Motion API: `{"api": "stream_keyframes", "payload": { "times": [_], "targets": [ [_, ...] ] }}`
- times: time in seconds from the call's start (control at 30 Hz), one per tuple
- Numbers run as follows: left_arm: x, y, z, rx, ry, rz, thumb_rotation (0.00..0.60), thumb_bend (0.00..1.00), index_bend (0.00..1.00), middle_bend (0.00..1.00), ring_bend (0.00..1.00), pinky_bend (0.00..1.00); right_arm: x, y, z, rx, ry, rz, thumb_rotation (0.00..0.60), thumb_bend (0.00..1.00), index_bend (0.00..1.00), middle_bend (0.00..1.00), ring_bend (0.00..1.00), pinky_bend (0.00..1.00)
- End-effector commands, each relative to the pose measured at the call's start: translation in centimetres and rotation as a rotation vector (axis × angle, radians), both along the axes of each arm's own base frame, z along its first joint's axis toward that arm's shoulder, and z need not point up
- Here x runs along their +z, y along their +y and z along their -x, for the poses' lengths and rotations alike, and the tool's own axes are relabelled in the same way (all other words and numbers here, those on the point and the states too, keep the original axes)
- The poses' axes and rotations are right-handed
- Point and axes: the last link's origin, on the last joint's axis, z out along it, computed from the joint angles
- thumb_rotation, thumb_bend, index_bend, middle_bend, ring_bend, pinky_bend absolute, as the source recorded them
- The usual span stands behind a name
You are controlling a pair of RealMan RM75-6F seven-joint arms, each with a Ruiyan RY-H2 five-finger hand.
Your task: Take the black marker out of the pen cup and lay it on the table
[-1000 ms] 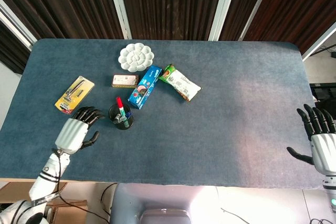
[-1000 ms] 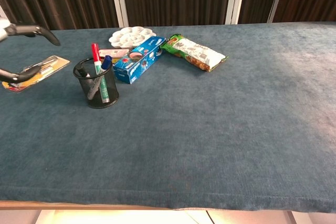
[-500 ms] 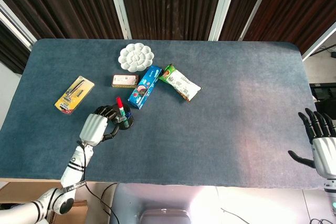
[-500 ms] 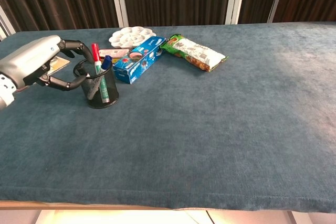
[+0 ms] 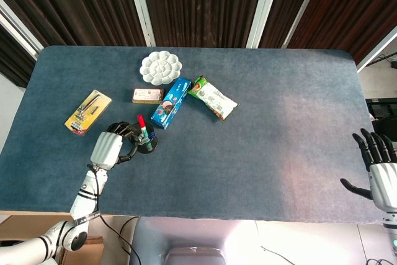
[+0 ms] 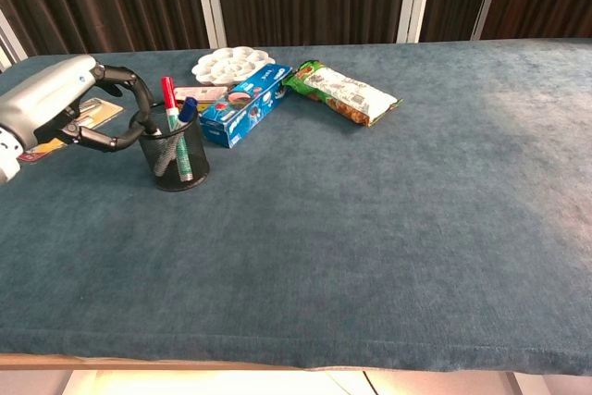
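Observation:
The black mesh pen cup (image 5: 147, 144) (image 6: 178, 162) stands at the table's left front. A red-capped green marker (image 6: 169, 102) and a blue-capped pen (image 6: 188, 108) stick up out of it. The black marker's top is hidden behind my fingers. My left hand (image 5: 107, 148) (image 6: 51, 101) is at the cup's left side. One finger curls over the rim into the cup and the thumb lies against the outer wall. Whether it pinches anything is unclear. My right hand (image 5: 379, 166) hovers past the table's right edge with fingers spread, holding nothing.
Behind the cup lie a blue box (image 5: 170, 102) (image 6: 245, 104), a small pink box (image 5: 147, 95), a white palette (image 5: 160, 67) (image 6: 231, 64) and a snack packet (image 5: 213, 98) (image 6: 347, 92). A yellow carded tool (image 5: 88, 112) lies left of the cup.
My left hand came in from the left to the cup, and its finger now hooks over the rim. In the last half second it shifted slightly to the left. The right hand barely moved.

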Motion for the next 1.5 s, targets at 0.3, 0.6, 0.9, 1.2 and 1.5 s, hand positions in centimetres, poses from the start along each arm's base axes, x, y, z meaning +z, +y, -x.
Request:
{"api": "stream_keyframes", "payload": {
  "times": [0.3, 0.6, 0.9, 1.2, 1.5],
  "targets": [
    [0.5, -0.2, -0.3, -0.01, -0.087, 0.025, 0.6, 0.64, 0.68, 0.34, 0.25, 0.3, 0.1, 0.2, 0.2, 0.001, -0.006, 0.011, 0.6, 0.18, 0.14, 0.13, 0.0, 0.09],
    [4.9, -1.8, -0.6, -0.072, -0.141, -0.08, 0.6, 0.65, 0.68, 0.36, 0.25, 0.32, 0.3, 0.3, 0.4, 0.002, -0.011, 0.02, 0.6, 0.18, 0.14, 0.13, 0.0, 0.09],
    [6.6, -3.1, -4.3, -0.211, -0.235, -0.116, 0.6, 0.64, 0.69, 0.36, 0.24, 0.28, 0.1, 0.2, 0.3, 0.012, -0.012, 0.018, 0.6, 0.18, 0.15, 0.13, 0.0, 0.09],
    [-0.9, 0.0, -9.9, -0.303, -0.023, 0.009, 0.6, 0.64, 0.67, 0.34, 0.15, 0.13, 0.1, 0.0, 0.4, 0.013, -0.015, 0.015, 0.6, 0.18, 0.15, 0.13, 0.0, 0.09],
    [-5.4, -0.8, -9.9, -0.37, 0.199, -0.052, 0.6, 0.63, 0.63, 0.31, 0.08, 0.0, 0.1, 0.3, 0.7, 0.011, -0.018, 0.021, 0.6, 0.18, 0.15, 0.13, 0.0, 0.09]
  ]
}}
